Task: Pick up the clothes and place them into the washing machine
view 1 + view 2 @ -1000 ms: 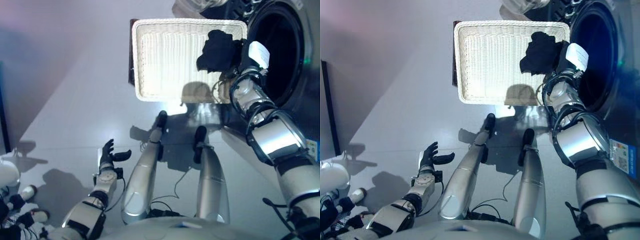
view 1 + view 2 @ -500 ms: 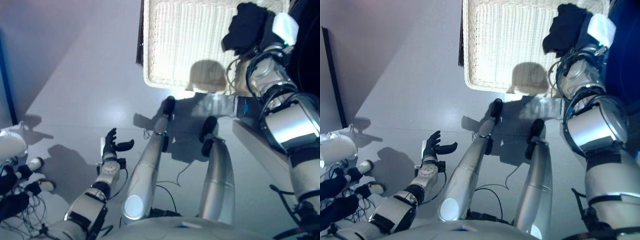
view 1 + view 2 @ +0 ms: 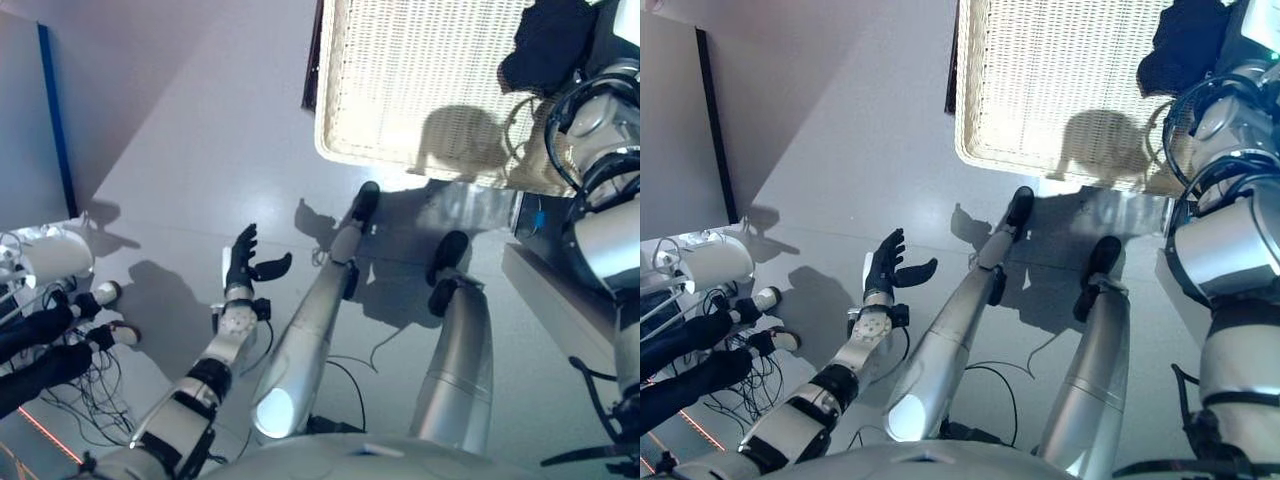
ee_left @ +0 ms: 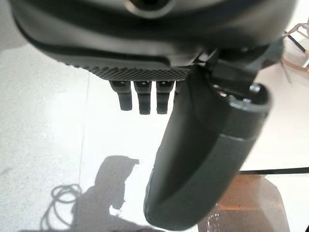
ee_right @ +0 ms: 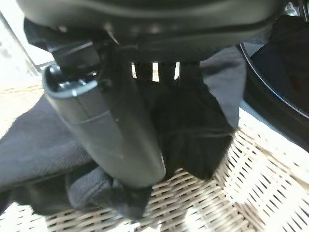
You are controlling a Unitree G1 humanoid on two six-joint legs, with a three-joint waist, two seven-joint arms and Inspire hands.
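Observation:
A black garment (image 3: 550, 42) lies at the right end of the white wicker basket (image 3: 420, 90). My right hand (image 5: 108, 130) is closing on this garment (image 5: 203, 121), with the thumb laid over the cloth and folds draped around it. The washing machine's dark opening (image 5: 285, 72) lies just beyond the basket's right edge. My left hand (image 3: 243, 268) is held low at the left over the floor, fingers spread and holding nothing; its wrist view shows floor, a shadow and a coiled cable past the fingers (image 4: 145, 99).
A dark flat object (image 3: 312, 60) stands against the basket's left side. At the far left are a blue-edged panel (image 3: 55, 110), a white device (image 3: 55, 255), and dark legs with loose cables (image 3: 50, 345). The machine's grey base (image 3: 560, 300) is at the right.
The camera has tipped, so the whole scene has slid up and to the right. My right hand is now closing on the black garment at the basket's right end. The left hand stays open.

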